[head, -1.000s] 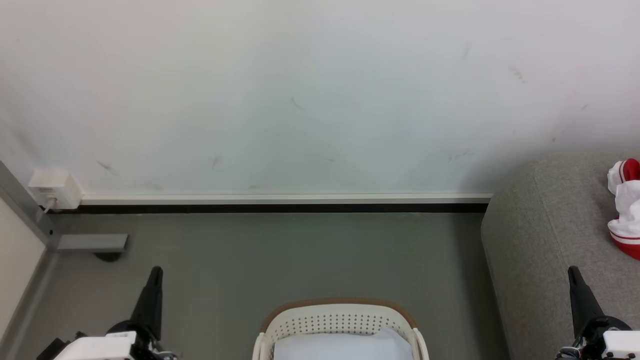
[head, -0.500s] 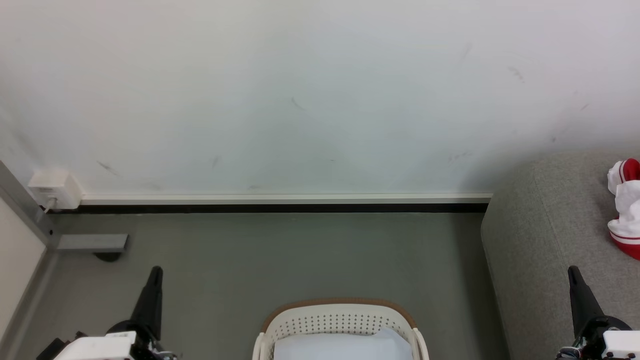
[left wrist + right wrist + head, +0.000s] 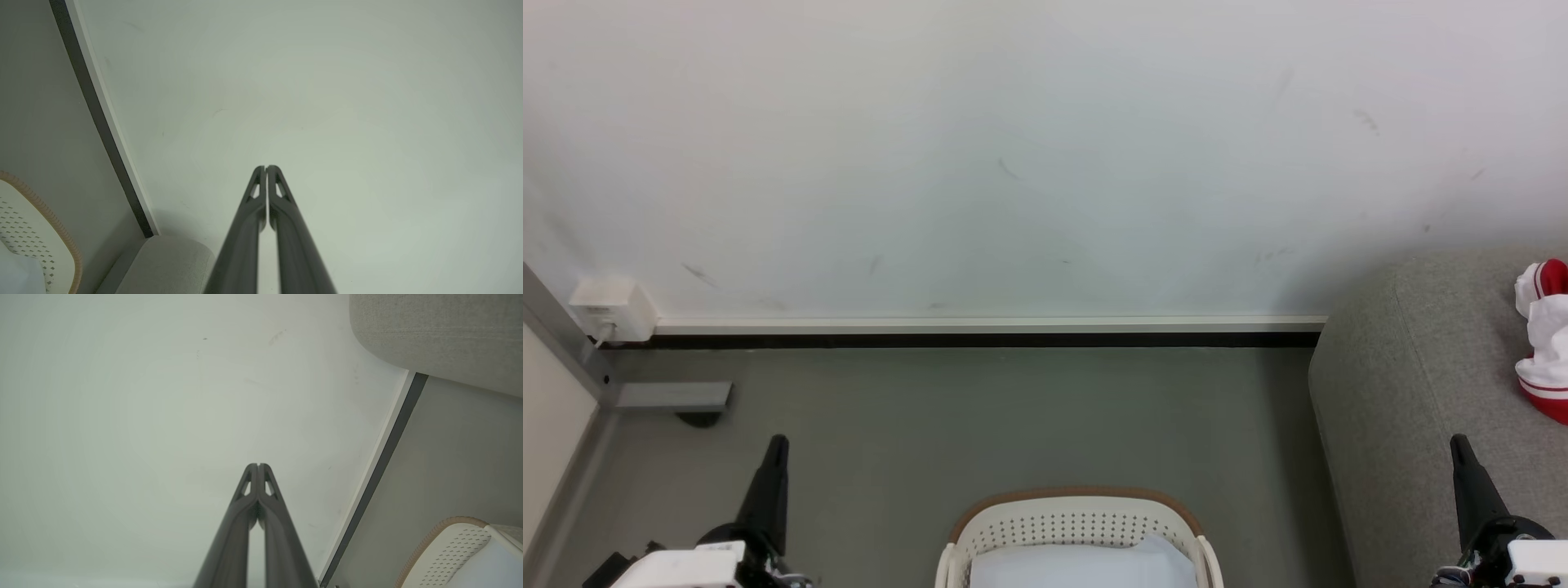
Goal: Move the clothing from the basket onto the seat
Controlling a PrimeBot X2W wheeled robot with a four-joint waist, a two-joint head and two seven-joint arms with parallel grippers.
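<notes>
A red and white garment (image 3: 1543, 343) lies on the grey seat (image 3: 1413, 384) at the right edge of the head view. The cream basket (image 3: 1078, 523) with its brown rim stands on the floor at bottom centre, a pale blue-white cloth (image 3: 1086, 565) inside it. My left gripper (image 3: 778, 445) rises at the lower left, left of the basket, shut and empty. Over the seat's front part, my right gripper (image 3: 1459, 445) is shut and empty too. The wrist views show the left gripper (image 3: 266, 168) and right gripper (image 3: 258, 465) with tips together, pointing at the wall.
A white wall with a pale and dark skirting strip (image 3: 980, 331) runs behind the grey floor (image 3: 1013, 416). A white socket box (image 3: 613, 310) and a grey metal bracket (image 3: 670, 396) sit at the far left. The basket rim (image 3: 441, 539) and seat corner (image 3: 171, 261) appear in the wrist views.
</notes>
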